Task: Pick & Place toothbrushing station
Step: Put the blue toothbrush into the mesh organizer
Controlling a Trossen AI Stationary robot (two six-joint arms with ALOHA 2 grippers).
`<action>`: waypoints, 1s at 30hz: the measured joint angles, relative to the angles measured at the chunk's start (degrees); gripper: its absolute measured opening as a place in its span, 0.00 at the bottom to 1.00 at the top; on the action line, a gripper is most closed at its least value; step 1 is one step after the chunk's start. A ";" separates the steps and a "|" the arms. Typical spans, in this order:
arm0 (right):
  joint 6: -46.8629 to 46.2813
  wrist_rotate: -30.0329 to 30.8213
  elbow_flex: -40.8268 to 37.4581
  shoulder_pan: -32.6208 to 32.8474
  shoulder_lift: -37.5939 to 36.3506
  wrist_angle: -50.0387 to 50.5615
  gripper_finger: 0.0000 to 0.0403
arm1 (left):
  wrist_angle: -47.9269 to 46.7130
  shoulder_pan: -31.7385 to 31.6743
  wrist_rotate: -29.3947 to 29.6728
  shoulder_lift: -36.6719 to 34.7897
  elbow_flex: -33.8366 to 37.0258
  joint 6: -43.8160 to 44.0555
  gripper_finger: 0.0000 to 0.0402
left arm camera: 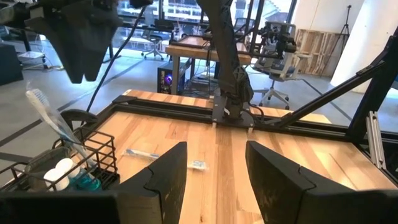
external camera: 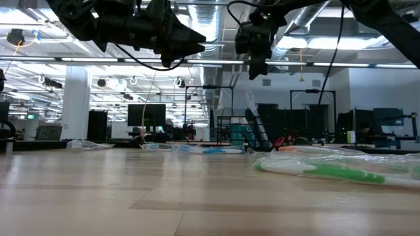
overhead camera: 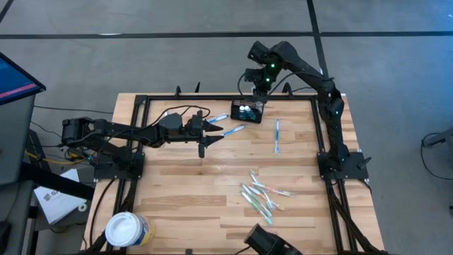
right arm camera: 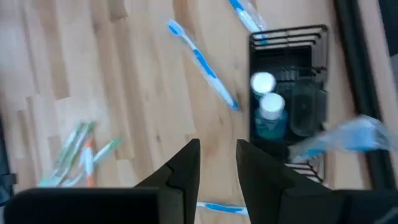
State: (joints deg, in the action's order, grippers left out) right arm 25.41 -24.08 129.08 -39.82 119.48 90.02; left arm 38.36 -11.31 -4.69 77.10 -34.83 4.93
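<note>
Two arms over the desk (overhead camera: 212, 184). Caddy (overhead camera: 250, 111) sits at far edge, bottles inside. Right tool (overhead camera: 256, 91) hovers above caddy, fingers slightly apart, empty. Left tool (overhead camera: 212, 132) just beside caddy, fingers apart, empty.

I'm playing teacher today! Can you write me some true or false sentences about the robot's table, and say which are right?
1. The black wire caddy stands near the far edge of the table, under the right gripper. True.
2. The left gripper is holding a toothbrush. False: its fingers are open with nothing between them.
3. A bunch of green toothbrushes lies on the wood nearer the front of the table. True.
4. The round white tub sits inside the caddy. False: it stands at the table's front left corner, far from the caddy.
5. A blue toothbrush lies alone on the wood to the right of the caddy. True.
</note>
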 joint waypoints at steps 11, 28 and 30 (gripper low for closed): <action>-1.93 -2.68 -0.48 5.85 -1.44 -0.20 0.18 | -0.14 0.00 -0.02 0.00 0.00 0.00 0.39; -13.75 -2.28 -55.90 9.79 -34.69 -23.06 0.17 | -0.91 -0.01 0.74 -0.02 0.00 -0.15 0.39; -13.64 -0.53 -58.84 10.24 -36.14 -23.29 0.17 | -0.88 0.00 0.72 0.00 0.00 -0.13 0.39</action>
State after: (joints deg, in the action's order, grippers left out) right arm 11.77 -24.61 70.24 -29.58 83.34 66.73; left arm 37.47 -11.31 -3.97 77.10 -34.83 4.80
